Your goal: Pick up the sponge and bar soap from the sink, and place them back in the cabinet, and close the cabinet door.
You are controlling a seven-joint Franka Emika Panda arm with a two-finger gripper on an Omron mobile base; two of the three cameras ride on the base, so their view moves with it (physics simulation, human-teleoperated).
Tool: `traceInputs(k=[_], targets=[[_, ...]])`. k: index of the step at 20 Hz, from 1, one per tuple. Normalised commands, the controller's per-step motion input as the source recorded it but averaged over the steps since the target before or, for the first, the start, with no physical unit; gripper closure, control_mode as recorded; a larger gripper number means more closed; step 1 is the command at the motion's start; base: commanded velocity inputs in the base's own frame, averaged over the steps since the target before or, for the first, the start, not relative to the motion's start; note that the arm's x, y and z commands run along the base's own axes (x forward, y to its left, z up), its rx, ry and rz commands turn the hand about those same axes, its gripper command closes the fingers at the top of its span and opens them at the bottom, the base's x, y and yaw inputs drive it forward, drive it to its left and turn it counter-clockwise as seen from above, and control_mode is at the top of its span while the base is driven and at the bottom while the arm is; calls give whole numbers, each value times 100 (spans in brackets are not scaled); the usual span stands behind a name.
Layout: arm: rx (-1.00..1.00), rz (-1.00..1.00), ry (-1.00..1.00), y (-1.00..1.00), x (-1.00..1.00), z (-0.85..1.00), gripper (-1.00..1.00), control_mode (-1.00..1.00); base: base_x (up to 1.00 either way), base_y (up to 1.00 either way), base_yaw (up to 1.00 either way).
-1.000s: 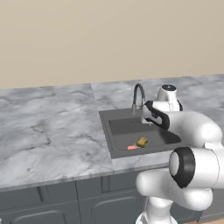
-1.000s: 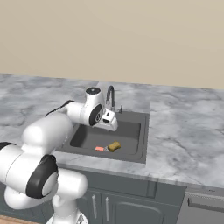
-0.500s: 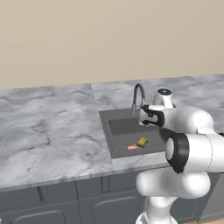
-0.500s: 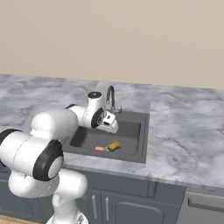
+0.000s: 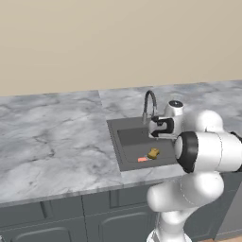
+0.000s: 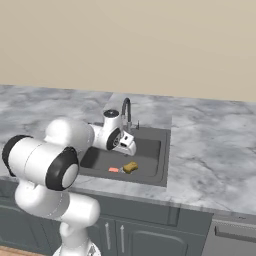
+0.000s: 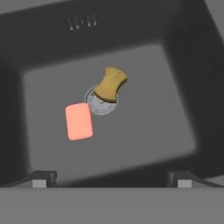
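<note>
Now gripper [image 7: 112,179] is seen wide open, nothing held, above sink [image 7: 192,65]. Sponge [image 7: 111,84] lies partly over drain [image 7: 99,101]; soap [image 7: 78,121] flat just beside, on sink floor.

Nothing to read here: no label, brand or number on the sponge [image 7: 111,84] or the bar soap [image 7: 78,121] below the gripper [image 7: 111,177] (plain surfaces all round).
</note>
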Motion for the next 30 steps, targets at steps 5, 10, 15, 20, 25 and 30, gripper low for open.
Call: traceInputs(k=[5,10,15,20,25,30], targets=[[0,0,0,-2,18,-34,-100,-100,0,0,0],[0,-1,0,-1,20,-33,-100,-100,0,0,0],[3,-3,0,0,18,-35,-100,-100,0,0,0],[4,-4,1,0,18,-23,-100,-100,0,0,0],[5,-3,0,0,17,-20,-100,-100,0,0,0],[1,-3,0,-3,18,-19,-100,-100,0,0,0]])
